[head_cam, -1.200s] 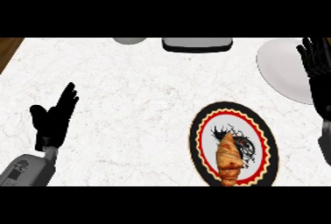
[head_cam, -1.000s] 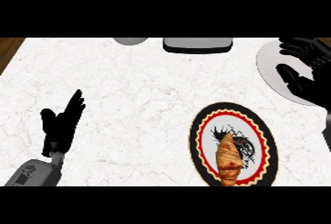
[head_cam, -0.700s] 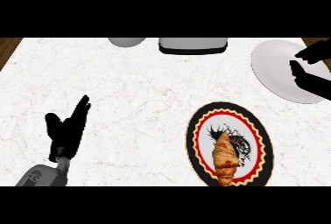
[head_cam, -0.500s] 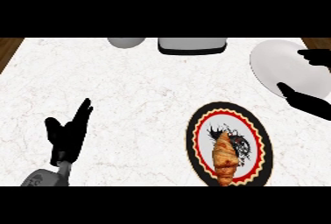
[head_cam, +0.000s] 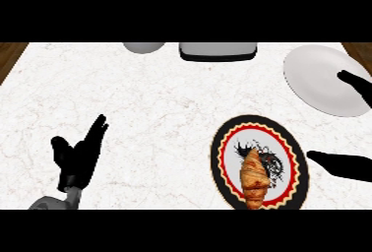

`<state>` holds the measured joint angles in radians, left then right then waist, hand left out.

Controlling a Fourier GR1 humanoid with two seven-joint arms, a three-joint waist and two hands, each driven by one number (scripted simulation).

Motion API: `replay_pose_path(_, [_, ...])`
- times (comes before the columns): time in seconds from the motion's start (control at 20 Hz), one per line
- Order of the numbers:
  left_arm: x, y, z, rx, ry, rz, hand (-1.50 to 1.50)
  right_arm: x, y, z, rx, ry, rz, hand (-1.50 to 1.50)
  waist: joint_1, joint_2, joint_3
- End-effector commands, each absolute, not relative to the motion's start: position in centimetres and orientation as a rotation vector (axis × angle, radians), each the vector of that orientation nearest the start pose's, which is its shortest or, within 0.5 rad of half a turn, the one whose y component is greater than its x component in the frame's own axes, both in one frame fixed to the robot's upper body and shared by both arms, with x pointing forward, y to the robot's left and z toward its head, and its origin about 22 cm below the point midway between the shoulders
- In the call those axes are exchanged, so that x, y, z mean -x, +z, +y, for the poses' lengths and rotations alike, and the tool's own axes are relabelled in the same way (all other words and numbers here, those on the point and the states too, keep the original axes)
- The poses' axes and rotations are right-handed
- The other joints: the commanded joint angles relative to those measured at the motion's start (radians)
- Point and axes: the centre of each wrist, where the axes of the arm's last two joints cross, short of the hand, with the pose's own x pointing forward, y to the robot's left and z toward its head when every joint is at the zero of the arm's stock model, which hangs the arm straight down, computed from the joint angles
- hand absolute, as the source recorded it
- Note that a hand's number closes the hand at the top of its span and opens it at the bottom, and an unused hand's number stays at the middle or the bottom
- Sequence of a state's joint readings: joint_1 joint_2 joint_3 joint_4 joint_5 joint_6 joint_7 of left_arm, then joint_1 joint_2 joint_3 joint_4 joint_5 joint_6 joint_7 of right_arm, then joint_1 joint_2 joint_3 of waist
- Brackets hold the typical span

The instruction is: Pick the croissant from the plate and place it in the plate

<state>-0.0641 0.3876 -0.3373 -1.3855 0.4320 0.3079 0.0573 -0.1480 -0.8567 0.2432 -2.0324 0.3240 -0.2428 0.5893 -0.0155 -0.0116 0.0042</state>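
Observation:
A golden croissant [head_cam: 254, 178] lies lengthwise on a patterned plate [head_cam: 222, 155] with a black and red scalloped rim, at the lower right of the counter. A plain white plate [head_cam: 314, 78] sits at the upper right. My right hand [head_cam: 345, 165] shows at the right edge, open: its thumb points left just beside the patterned plate, while its fingers [head_cam: 355, 84] reach over the white plate's right side. It holds nothing. At the lower left my left hand [head_cam: 78, 156] rests open, fingers up, on the bare counter.
A grey rectangular object [head_cam: 218, 50] and a grey rounded object [head_cam: 144, 47] stand at the counter's far edge. The white marbled counter [head_cam: 160, 108] stretches between the hands. Brown wood shows at the top corners.
My right hand has come down and toward the patterned plate, thumb now beside its right rim. The left hand has drifted slightly right. The croissant has not moved.

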Motion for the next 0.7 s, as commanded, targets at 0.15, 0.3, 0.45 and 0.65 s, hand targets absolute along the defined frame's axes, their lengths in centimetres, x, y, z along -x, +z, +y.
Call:
replay_pose_path(0.15, [-23.8,-3.3,23.5,-0.008,0.000,-1.197,0.00,-20.1,19.3,-23.8,0.942,1.002,-1.185,-1.50,0.020,0.010,-0.010])
replay_pose_path(0.3, [-23.6,-3.2,22.5,0.020,-0.021,-1.183,0.00,-19.7,19.9,-22.0,0.954,1.050,-1.092,-1.50,0.034,0.012,-0.009])
replay_pose_path(0.45, [-22.4,-3.6,22.6,-0.009,-0.036,-1.200,0.00,-19.7,19.3,-20.4,0.987,1.078,-0.995,-1.50,0.042,0.010,-0.008])
replay_pose_path(0.65, [-24.4,-3.7,24.0,0.019,-0.033,-1.185,0.00,-21.3,16.9,-17.6,0.962,1.086,-0.961,-1.50,0.036,0.016,-0.008])
